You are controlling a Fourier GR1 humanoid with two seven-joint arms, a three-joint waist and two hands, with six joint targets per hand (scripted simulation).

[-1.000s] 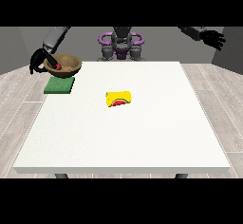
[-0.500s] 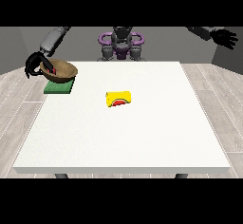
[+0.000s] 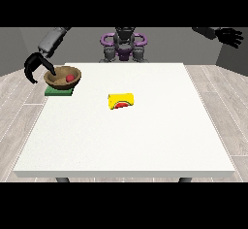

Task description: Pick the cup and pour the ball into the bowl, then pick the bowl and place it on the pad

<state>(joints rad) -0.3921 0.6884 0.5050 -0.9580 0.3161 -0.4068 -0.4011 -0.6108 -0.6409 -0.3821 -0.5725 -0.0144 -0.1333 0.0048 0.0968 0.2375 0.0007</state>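
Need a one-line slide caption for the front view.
Brown bowl holding the red ball sits on the green pad; hand at view's left beside it; yellow cup lies tipped mid-table.

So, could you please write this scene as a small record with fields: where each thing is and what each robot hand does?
bowl: on the green pad, far corner of the table at the view's left
ball: red, inside the bowl
cup: yellow, lying on its side near the table's middle
robot hand at the view's left: fingers curled, beside the bowl's rim
robot hand at the view's right: raised, away from the table, holds nothing
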